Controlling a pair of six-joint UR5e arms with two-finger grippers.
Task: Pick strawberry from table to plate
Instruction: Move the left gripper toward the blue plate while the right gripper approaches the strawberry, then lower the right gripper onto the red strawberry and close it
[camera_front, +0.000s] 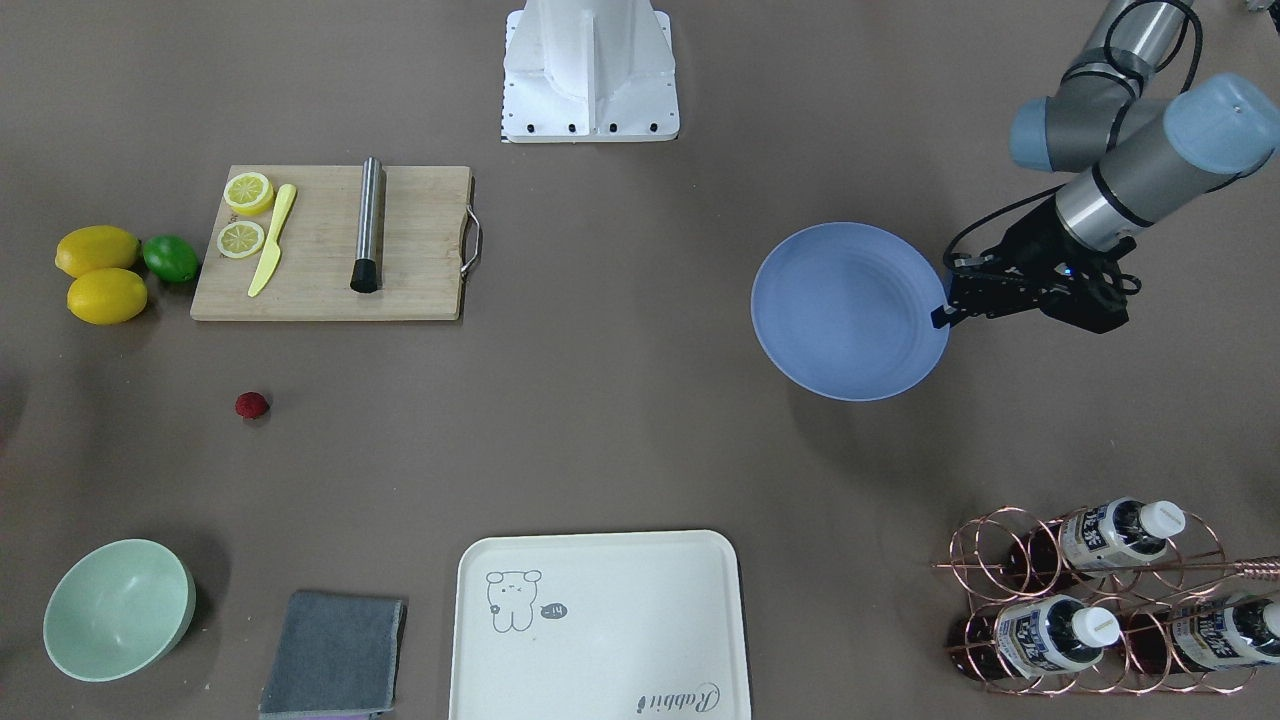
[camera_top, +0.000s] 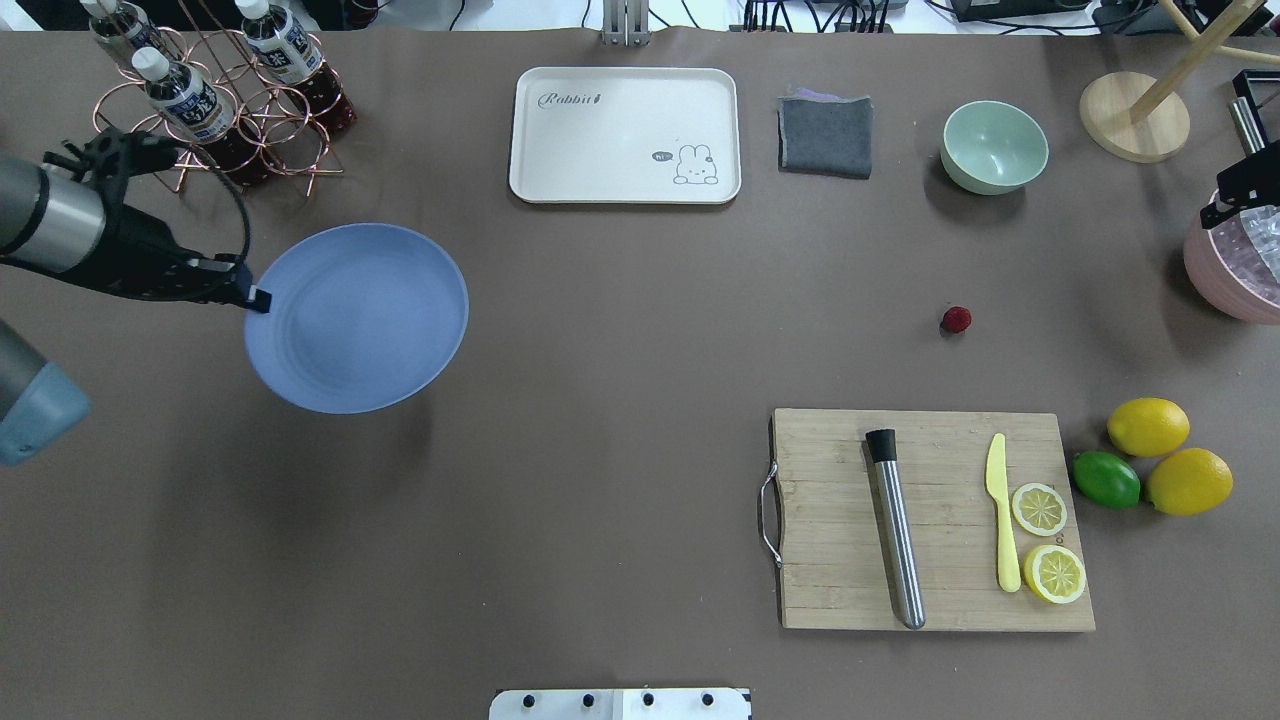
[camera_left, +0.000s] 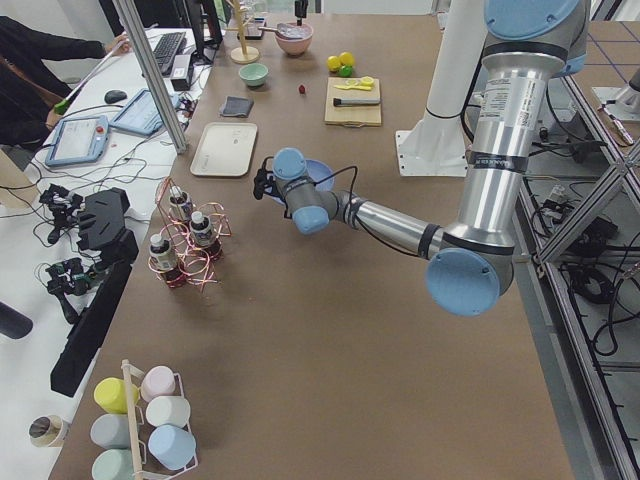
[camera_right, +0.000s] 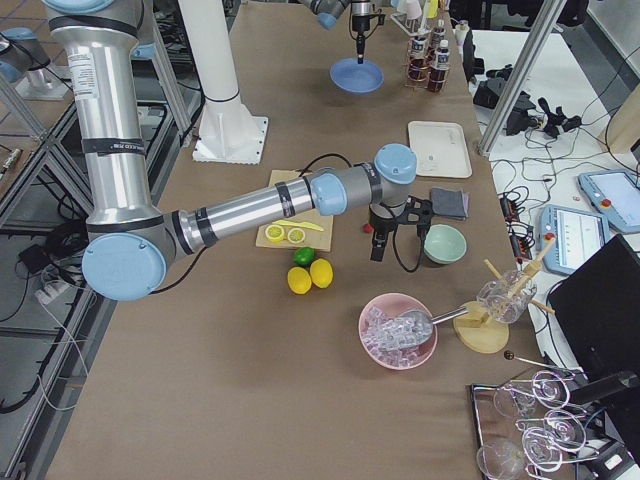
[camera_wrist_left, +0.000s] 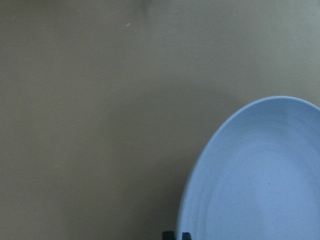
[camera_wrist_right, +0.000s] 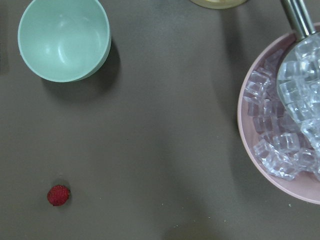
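On the left, our left gripper (camera_top: 252, 298) is pinched shut on the rim of the blue plate (camera_top: 360, 320). It holds the plate up in the air over the table (camera_top: 600, 450), and we can see the plate's shadow on the table under it. Nothing is on the plate. Well apart from the plate, over to the right, the strawberry (camera_top: 956, 319) sits by itself on the table. It is between the green bowl (camera_top: 994, 147) and the cutting board (camera_top: 830, 520), and it touches nothing. Our right gripper (camera_right: 378, 250) hangs in the air near the strawberry. Its fingers are wide apart. Far on the right is the pink bowl (camera_top: 1220, 290) of ice. We think the strawberry is very light, so lifting it should be easy. It is tiny and round, so it may roll away if we bump it, or pop out if we pinch only its edge. It looks bumpy, and that should help the fingers hold on. It may be soft, so we should squeeze gently. We think the best way is to come straight down from above, put one finger on each side of its middle, and close slowly.
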